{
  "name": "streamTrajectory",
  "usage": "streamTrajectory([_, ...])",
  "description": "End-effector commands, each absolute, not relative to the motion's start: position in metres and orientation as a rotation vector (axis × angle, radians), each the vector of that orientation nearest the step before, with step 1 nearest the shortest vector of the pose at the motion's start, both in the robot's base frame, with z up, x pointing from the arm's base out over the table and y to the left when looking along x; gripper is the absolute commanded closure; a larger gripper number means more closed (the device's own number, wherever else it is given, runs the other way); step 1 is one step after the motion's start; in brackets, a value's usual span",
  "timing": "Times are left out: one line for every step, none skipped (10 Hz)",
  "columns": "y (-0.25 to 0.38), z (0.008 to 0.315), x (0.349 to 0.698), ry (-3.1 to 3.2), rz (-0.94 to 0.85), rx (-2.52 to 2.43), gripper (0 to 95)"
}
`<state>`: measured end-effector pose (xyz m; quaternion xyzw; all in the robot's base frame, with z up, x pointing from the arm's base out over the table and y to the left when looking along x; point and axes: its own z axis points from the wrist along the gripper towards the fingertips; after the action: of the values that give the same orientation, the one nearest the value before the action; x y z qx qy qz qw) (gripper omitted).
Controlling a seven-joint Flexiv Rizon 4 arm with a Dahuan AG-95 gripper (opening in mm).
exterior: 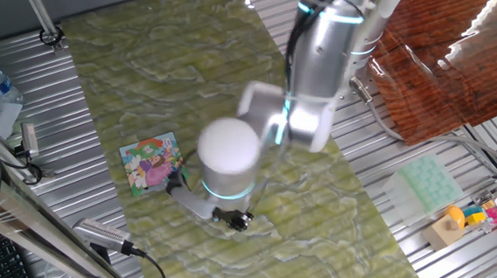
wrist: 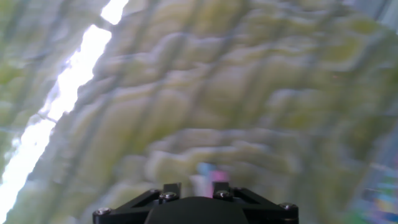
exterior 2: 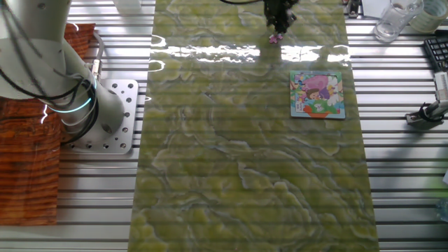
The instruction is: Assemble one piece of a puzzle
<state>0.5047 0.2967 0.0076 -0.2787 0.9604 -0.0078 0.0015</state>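
The jaws stood nearly together, pinching the piece (exterior 2: pixel 274 39), a pink-and-white scrap seen blurred between the fingertips in the hand view (wrist: pixel 208 176). The gripper (exterior 2: pixel 278 28) hung low over the glossy green mat (exterior 2: pixel 245 154) near its far edge in the other fixed view. The puzzle (exterior 2: pixel 317 94) lay flat on the mat, well apart from the gripper, near the mat's side edge.

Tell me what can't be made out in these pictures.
- Hand view: motion blur smears the piece; whether the end effector grips it is unclear.
- One fixed view: the arm's joint hides part of the end effector.
- The other fixed view: the end effector is small; the puzzle gap is indistinct.
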Motion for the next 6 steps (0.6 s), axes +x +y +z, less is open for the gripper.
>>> streamTrajectory([0.283,0.025,0.513,2.969,-0.094,-0.977,57.0])
streamTrajectory([0.280,0.027,0.513,2.965,-0.081,-0.978,57.0])
streamTrajectory([0.277,0.028,0.513,2.966,-0.077,-0.971,57.0])
streamTrajectory([0.273,0.027,0.513,2.967,-0.074,-0.974,57.0])
streamTrajectory([0.271,0.026,0.513,2.966,-0.074,-0.975,57.0])
streamTrajectory([0.268,0.026,0.514,2.965,-0.067,-0.971,57.0])
